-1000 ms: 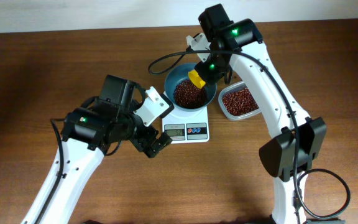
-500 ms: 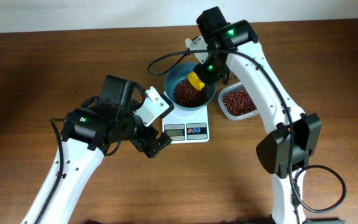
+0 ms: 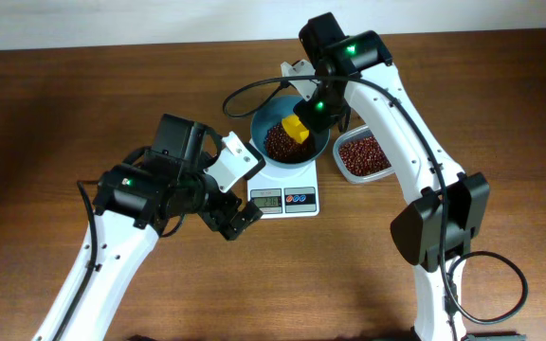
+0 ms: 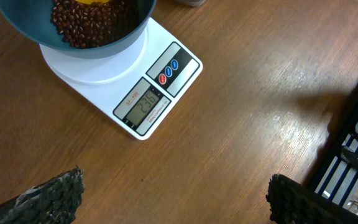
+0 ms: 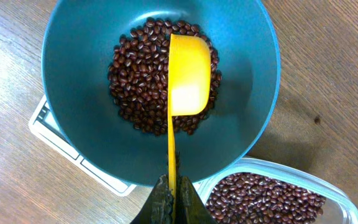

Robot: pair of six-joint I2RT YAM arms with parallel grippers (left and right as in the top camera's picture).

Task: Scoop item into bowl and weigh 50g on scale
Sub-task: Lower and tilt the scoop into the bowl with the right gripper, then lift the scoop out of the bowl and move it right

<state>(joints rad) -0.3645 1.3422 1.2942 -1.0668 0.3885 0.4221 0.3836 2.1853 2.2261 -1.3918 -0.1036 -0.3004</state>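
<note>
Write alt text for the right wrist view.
A yellow scoop, handle pinched in the shut right claw, hangs tipped over red-brown beans heaped in a teal bowl. The bowl sits on a white scale; a clear container of more beans lies beside it.

The mouth of the teal bowl point(image 5: 73, 74) is blocked from above by the yellow scoop point(image 5: 189, 74) and the right gripper point(image 5: 173, 198) clamped on its handle. A clear plastic container point(image 5: 303, 175) crowds the bowl's right side. The left gripper point(image 3: 237, 221), jaws wide, hangs near the white scale's point(image 4: 166, 81) front-left corner. Bare wooden table point(image 3: 349, 275) lies open in front.
</note>
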